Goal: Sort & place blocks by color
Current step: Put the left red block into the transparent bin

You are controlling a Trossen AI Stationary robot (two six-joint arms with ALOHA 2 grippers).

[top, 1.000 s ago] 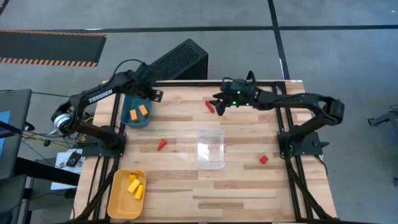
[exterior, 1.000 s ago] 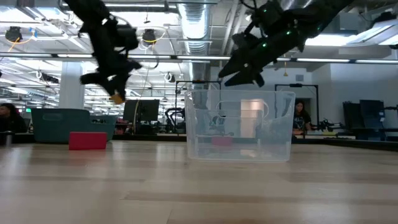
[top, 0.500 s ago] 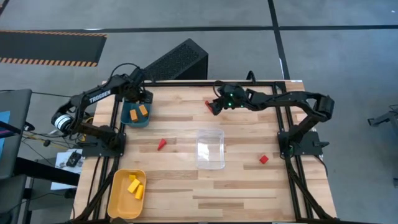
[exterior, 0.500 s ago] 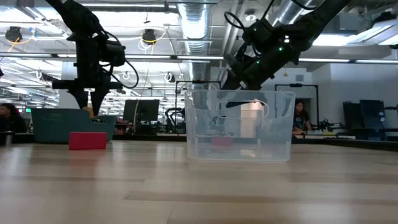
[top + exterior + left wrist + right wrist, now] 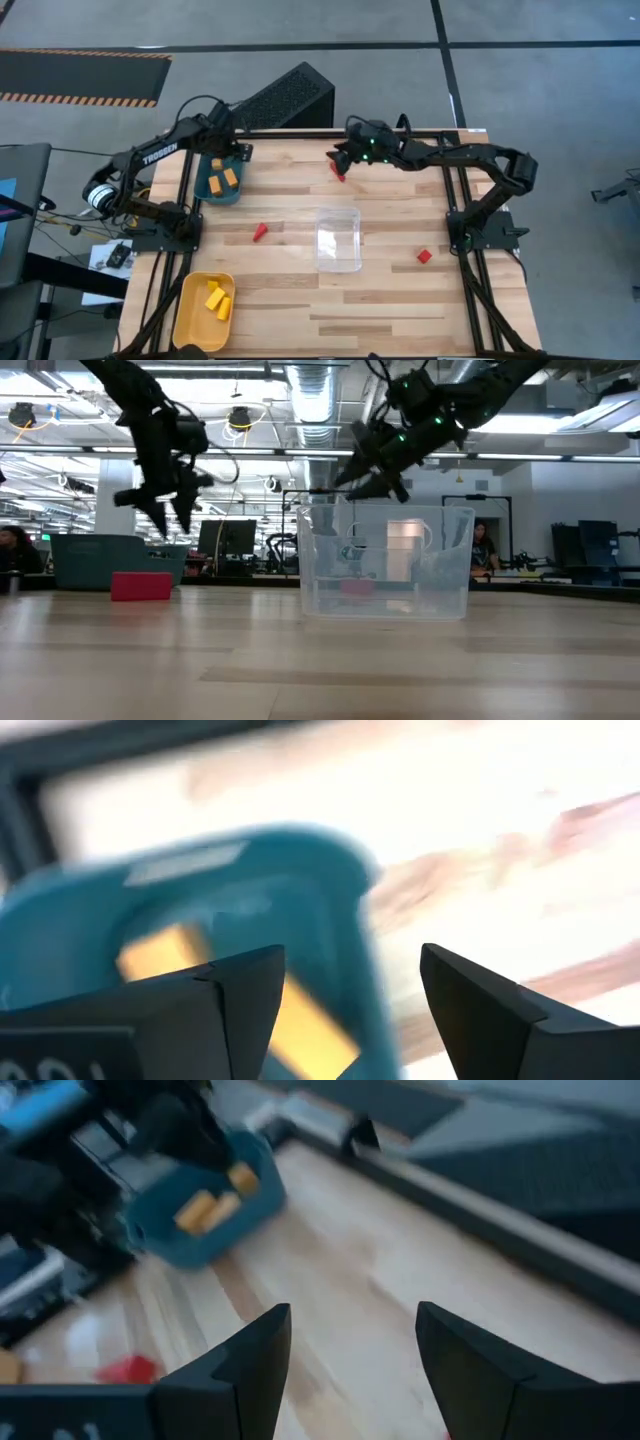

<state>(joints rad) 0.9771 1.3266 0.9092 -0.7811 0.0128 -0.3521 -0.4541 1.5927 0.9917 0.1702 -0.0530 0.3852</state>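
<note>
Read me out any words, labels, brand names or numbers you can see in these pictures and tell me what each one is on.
"TROSSEN": white letters along the left arm, seen in the high view.
No other text is readable: the screens and signs in the room behind the table in the low view are too small to make out, and the trays, blocks and clear box show no lettering.

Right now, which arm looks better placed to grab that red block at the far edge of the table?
The right arm, probably. Its open tool hovers just beside that red block, while the left tool, also open, is over the teal tray of orange blocks.
</note>
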